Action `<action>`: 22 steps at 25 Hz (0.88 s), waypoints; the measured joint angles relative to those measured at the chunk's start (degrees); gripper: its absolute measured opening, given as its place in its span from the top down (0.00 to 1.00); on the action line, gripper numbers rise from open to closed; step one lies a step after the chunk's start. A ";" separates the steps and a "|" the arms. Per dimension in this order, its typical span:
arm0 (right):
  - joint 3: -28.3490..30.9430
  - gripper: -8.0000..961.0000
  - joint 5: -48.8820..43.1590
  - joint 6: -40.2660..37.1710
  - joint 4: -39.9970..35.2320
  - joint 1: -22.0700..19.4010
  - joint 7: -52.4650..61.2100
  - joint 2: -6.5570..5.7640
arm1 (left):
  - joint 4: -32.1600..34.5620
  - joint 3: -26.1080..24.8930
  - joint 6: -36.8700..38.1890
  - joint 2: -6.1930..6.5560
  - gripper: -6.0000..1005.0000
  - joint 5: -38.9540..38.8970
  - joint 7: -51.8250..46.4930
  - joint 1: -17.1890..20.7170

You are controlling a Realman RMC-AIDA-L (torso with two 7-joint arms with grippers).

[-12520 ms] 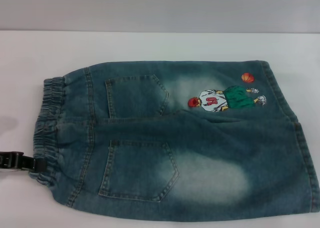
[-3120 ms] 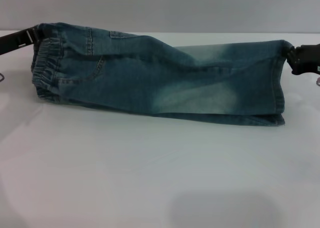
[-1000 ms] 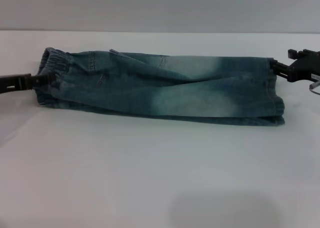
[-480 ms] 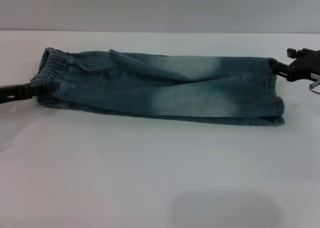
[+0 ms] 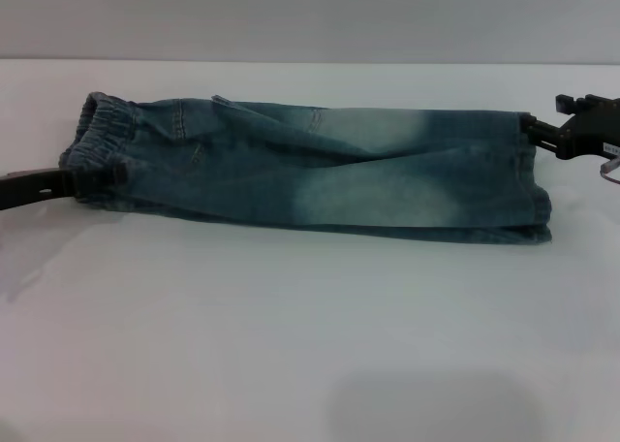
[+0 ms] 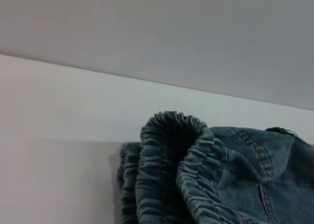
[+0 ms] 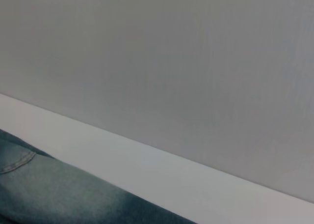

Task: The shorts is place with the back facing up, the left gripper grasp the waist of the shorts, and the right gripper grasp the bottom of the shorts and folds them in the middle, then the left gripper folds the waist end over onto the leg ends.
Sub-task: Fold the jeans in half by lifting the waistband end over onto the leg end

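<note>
Broadly, we see a wide white table (image 5: 291, 345) filling most of the head view, with a plain grey wall (image 5: 310, 15) behind it.

Lying across the far half of the table are the shorts (image 5: 320, 175), made of faded blue-green denim and folded lengthwise into a long narrow band that runs from our left to our right. A pale bleached patch (image 5: 378, 185) spreads over the middle of the upper layer. Part of a stitched patch pocket (image 5: 199, 151) shows near the left end.

At the left end sits the waist (image 5: 102, 137), a darker, gathered elastic band, bunched and ruffled. In the left wrist view the waist (image 6: 171, 170) fills the lower part of the picture, its folds curled open, with the white table beyond it.

At the right end lie the leg ends (image 5: 533, 200), flat, with a stitched hem, one layer stacked on the other.

Our left gripper (image 5: 82, 183), a small black claw on a slim dark arm, reaches in low from the left edge and touches the near corner of the waist; we cannot tell whether its jaws are clamped on the cloth.

Our right gripper (image 5: 531, 127), a small black claw, sits at the far right corner of the hem, touching it; we cannot tell its jaw state either.

The right wrist view shows only a strip of denim (image 7: 59, 194), the table and the wall.
</note>
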 joint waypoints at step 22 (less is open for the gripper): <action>0.13 0.39 0.00 0.09 -0.08 -0.53 0.00 -0.01 | -0.12 -1.94 -3.24 -1.49 0.54 -1.21 3.08 0.10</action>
